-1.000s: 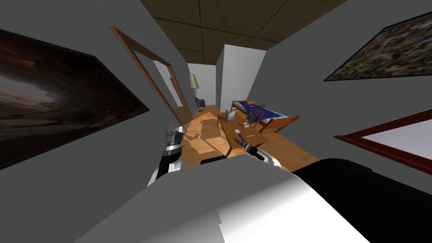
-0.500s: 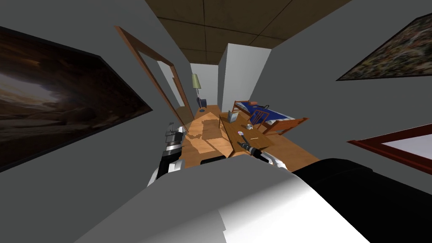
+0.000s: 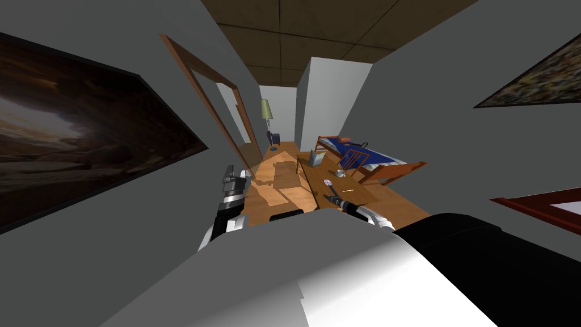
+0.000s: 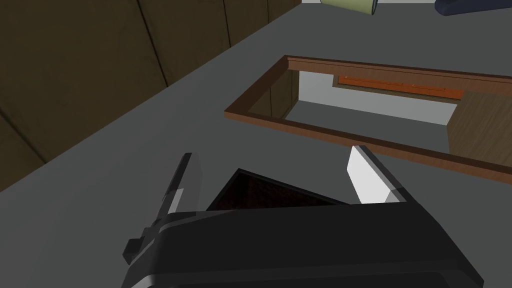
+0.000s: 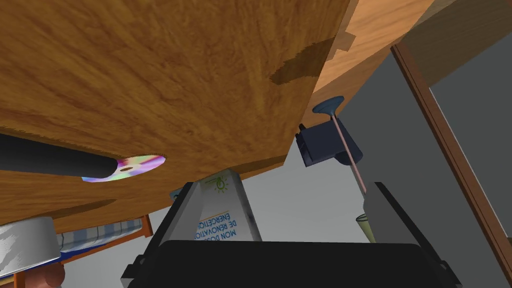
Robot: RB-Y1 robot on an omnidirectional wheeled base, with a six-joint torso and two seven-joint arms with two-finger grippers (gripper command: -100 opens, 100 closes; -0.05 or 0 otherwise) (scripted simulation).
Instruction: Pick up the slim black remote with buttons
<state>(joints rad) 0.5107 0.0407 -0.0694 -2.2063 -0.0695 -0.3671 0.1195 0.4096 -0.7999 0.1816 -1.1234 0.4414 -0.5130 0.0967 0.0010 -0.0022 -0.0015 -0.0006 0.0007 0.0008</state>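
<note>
You have one wooden table (image 3: 318, 173) in front of you, and five things on it, one of each: a remote (image 5: 55, 160), a shiny disc (image 5: 131, 167), a white printed carton (image 5: 225, 212), a grey pot (image 5: 25, 245) and a thin pale stick (image 3: 347, 190).

The remote is a long, slim bar, plain black all over with a rounded end. You cannot make out its buttons from here. It lies on the table top right by the disc. In the right wrist view its rounded end overlaps the disc's rim, though you cannot tell whether the two touch. It lies off to one side of the right claw (image 5: 282, 184), beyond one finger and outside the gap.

You have two claws, each with two fingers. The right one is out over the near end of the table with its fingers spread wide and nothing held. The carton stands upright farther along the table and shows in the gap between them. The left claw (image 4: 272, 152) is raised beside the grey wall, well apart from the table, and is also spread and empty.

Past the table you have one chair (image 3: 354, 160), one bed (image 3: 363, 152) with a blue cover, one floor lamp (image 3: 266, 110) with a pale green shade, and one dark blue box (image 5: 325, 142) at the lamp's foot. Two framed pictures hang on the walls, a large dark one (image 3: 85, 130) on your left and a mottled one (image 3: 539, 74) on your right.
</note>
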